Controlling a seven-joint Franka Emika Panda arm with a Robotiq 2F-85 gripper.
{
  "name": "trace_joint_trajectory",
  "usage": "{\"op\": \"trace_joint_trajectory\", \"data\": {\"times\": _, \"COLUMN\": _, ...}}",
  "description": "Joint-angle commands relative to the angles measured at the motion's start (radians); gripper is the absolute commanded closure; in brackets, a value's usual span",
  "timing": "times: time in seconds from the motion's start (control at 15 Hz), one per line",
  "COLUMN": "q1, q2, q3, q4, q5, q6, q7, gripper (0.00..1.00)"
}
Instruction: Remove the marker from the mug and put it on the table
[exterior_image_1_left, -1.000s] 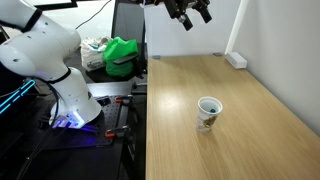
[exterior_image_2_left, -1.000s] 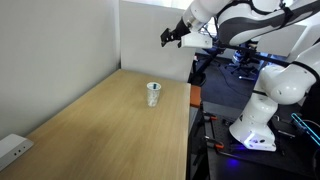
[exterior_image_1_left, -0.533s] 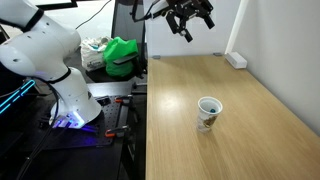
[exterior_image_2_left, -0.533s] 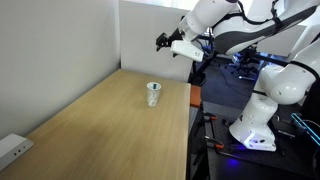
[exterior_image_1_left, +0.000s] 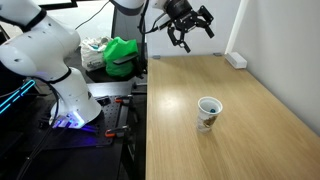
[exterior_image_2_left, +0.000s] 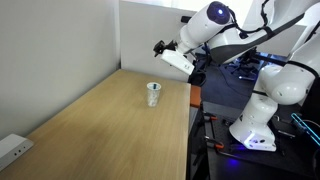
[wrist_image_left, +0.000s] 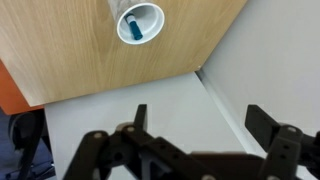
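Light wood grain covers the one table (exterior_image_1_left: 262, 118), and on it stands one white mug (exterior_image_1_left: 208, 113), roughly midway between the long edges and away from every corner. One marker (wrist_image_left: 132, 26) is in play: the wrist view looks down into the mug and shows it as a teal stick leaning inside against the rim. Both exterior views show the marker's dark end inside the mug's mouth; there the mug reads as a small cup with a dark print low on its side.

One gripper (exterior_image_1_left: 188, 24) hangs in the air above the table's far edge in an exterior view, well apart from the mug and touching nothing. In the wrist view its two dark fingers (wrist_image_left: 140, 118) stand wide apart with nothing between them, over the pale wall just past the table's edge.

One white power strip (exterior_image_1_left: 236, 60) lies at the table's corner by the wall, well apart from the mug. Beside the opposite long edge sits a dark cluttered desk with one green object (exterior_image_1_left: 122, 55) behind it, and the white robot base (exterior_image_1_left: 55, 65) rises next to it. Nothing stands between gripper and mug.
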Motion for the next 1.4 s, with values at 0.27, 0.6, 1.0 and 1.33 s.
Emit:
{"op": "trace_joint_trajectory", "data": {"times": 0.27, "q1": 0.121, "q2": 0.121, "q3": -0.062, "q4": 0.081, "q5": 0.012, "q6": -0.172, "q7": 0.188, "gripper": 0.00}}
{"op": "trace_joint_trajectory", "data": {"times": 0.6, "q1": 0.164, "q2": 0.105, "q3": -0.111, "q4": 0.051, "q5": -0.003, "q6": -0.144, "q7": 0.155, "gripper": 0.00}}
{"op": "trace_joint_trajectory", "data": {"times": 1.0, "q1": 0.167, "q2": 0.114, "q3": -0.122, "q4": 0.058, "q5": 0.001, "q6": -0.166, "q7": 0.244, "gripper": 0.00}}
{"op": "trace_joint_trajectory", "data": {"times": 1.33, "q1": 0.172, "q2": 0.154, "q3": -0.150, "q4": 0.061, "q5": 0.033, "q6": -0.153, "q7": 0.284, "gripper": 0.00}}
